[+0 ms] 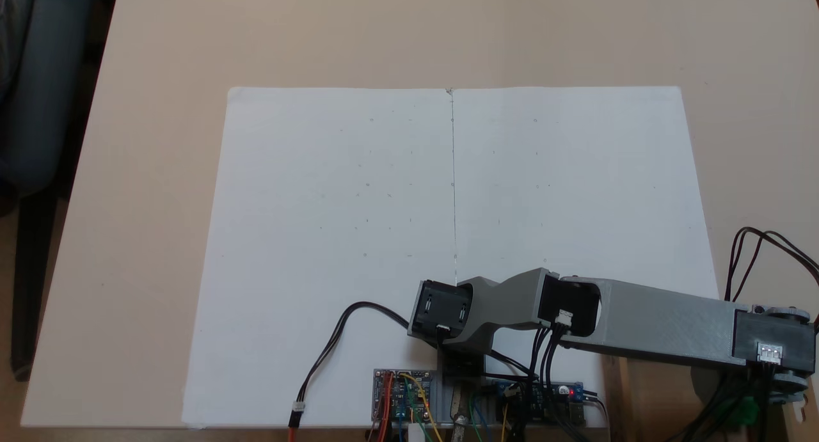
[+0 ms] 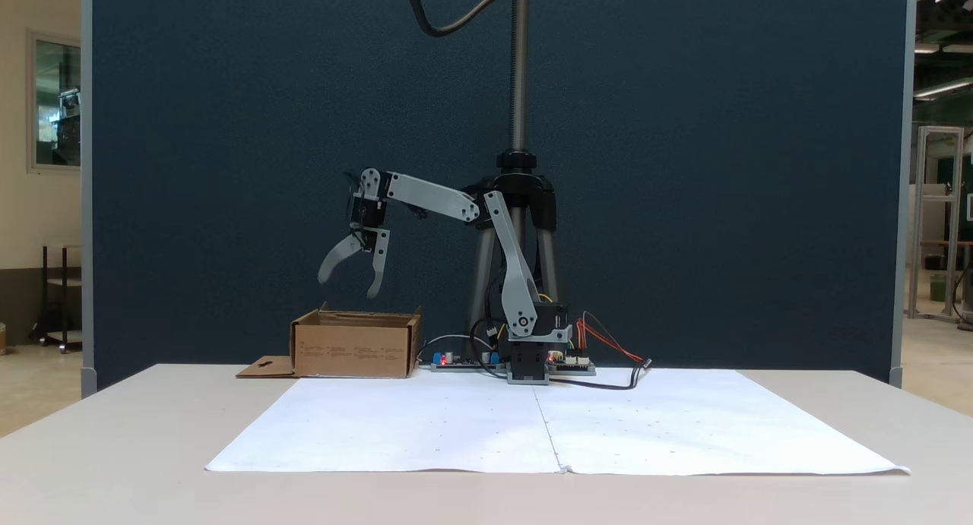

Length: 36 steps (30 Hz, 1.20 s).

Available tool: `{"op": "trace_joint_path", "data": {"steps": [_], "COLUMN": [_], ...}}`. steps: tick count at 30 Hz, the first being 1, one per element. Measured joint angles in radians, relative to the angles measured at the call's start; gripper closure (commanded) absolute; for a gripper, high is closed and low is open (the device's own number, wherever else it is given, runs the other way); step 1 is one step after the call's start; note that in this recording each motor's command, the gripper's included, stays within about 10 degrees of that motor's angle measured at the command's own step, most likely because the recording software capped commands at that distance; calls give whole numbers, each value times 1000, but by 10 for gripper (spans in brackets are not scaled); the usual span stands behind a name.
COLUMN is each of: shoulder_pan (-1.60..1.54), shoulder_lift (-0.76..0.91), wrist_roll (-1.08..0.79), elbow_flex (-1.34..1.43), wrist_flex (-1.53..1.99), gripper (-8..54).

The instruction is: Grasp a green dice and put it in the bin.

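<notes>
In a fixed view from the front, my gripper [image 2: 348, 285] hangs open a little above the bin [image 2: 354, 348], a low brown cardboard box with a flap lying flat beside it. Nothing sits between the two curved fingers [image 2: 375, 270]. In a fixed view from above, the arm reaches to the bottom right over the bin [image 1: 646, 397]. There a small bright green piece, the green dice [image 1: 743, 411], shows under the wrist, partly covered by cables. Whether it rests on the bin's floor cannot be told.
A large white paper sheet [image 1: 358, 237] covers the middle of the beige table [image 1: 153, 141]. Circuit boards [image 1: 403, 391] and loose cables lie by the arm's base [image 2: 532, 358]. A tripod [image 2: 518, 198] stands behind the base, before a dark blue wall.
</notes>
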Motion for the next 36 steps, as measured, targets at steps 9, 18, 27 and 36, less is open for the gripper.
{"op": "trace_joint_path", "data": {"steps": [9, 18, 27, 36], "shoulder_pan": [-239, -871, -1536, -1657], "shoulder_lift": [112, 278, 272, 259], "wrist_roll": [129, 311, 330, 331], "elbow_flex": [2, 2, 2, 126], "wrist_flex": [-12, -18, -84, -215], "gripper": [14, 13, 12, 16]}}
